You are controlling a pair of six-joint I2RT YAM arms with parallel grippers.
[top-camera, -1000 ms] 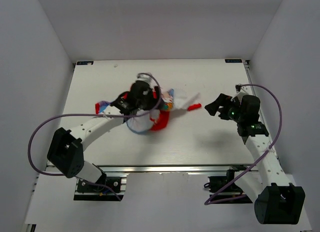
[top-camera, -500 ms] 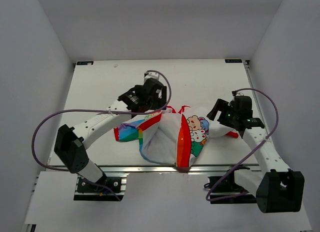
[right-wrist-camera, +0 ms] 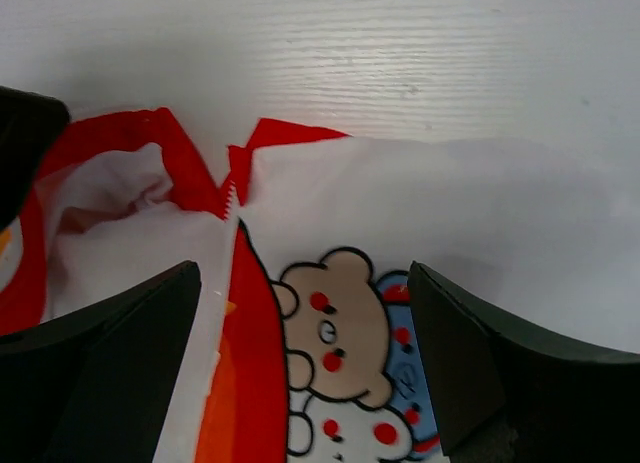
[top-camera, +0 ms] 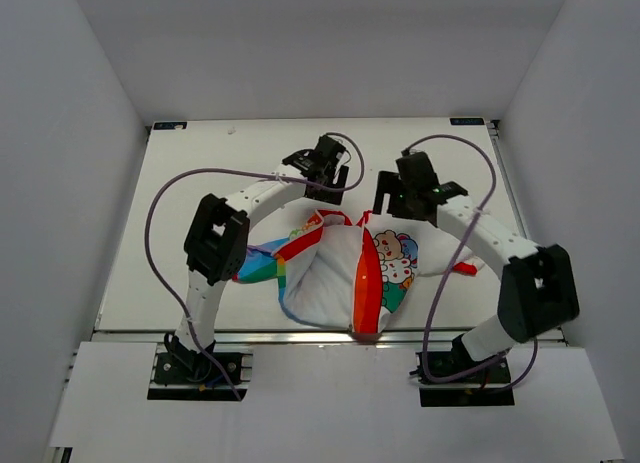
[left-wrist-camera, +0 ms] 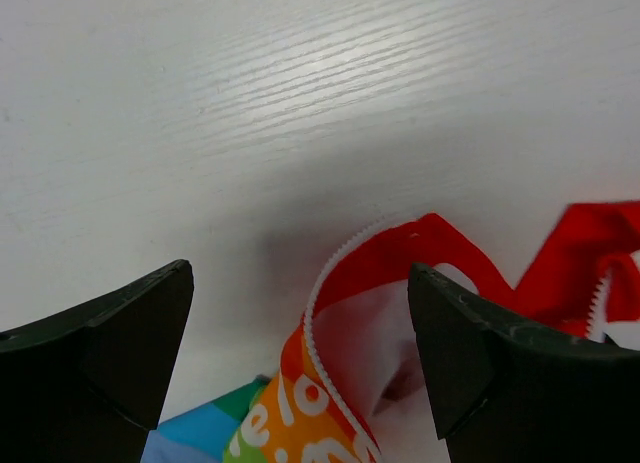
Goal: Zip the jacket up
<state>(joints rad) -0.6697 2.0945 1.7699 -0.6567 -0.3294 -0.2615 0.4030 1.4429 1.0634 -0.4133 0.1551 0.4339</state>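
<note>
Left end effector [left-wrist-camera: 300, 273] and right end effector [right-wrist-camera: 305, 268] gape empty above the jacket [top-camera: 330, 273] collar [left-wrist-camera: 400, 248] (zipper [right-wrist-camera: 228, 198] runs toward their bases).

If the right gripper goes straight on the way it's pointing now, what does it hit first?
Most likely the jacket: the open right gripper points at its bear print beside the zipper, though depth is unclear.

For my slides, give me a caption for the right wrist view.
Right fingers open over the jacket, its bear print and zipper teeth in view, white table beyond.
</note>
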